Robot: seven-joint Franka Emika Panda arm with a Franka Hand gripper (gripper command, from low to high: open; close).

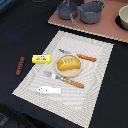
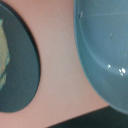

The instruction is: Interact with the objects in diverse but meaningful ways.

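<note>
A golden bread loaf (image 1: pixel 68 64) lies on a small plate in the middle of the striped placemat (image 1: pixel 95 75). An orange-handled fork (image 1: pixel 64 79) lies in front of it and an orange-handled knife (image 1: pixel 77 55) behind it. The yellow butter block (image 1: pixel 42 59) sits at the mat's edge, on the exterior view's left. The white fish (image 1: pixel 48 90) lies on the mat's near corner. The red-brown sausage (image 1: pixel 20 65) rests on the dark cloth. A grey long-handled saucepan (image 1: pixel 67 9) stands on the pink board (image 1: pixel 100 27). No gripper shows in either view.
A second grey pot (image 1: pixel 92 12) stands beside the saucepan, and a white bowl (image 1: pixel 123 17) sits at the exterior view's right edge. The wrist view shows, close up, a blue-grey pot wall (image 2: pixel 102 50), the pink board (image 2: pixel 57 60) and a dark round dish (image 2: pixel 20 65).
</note>
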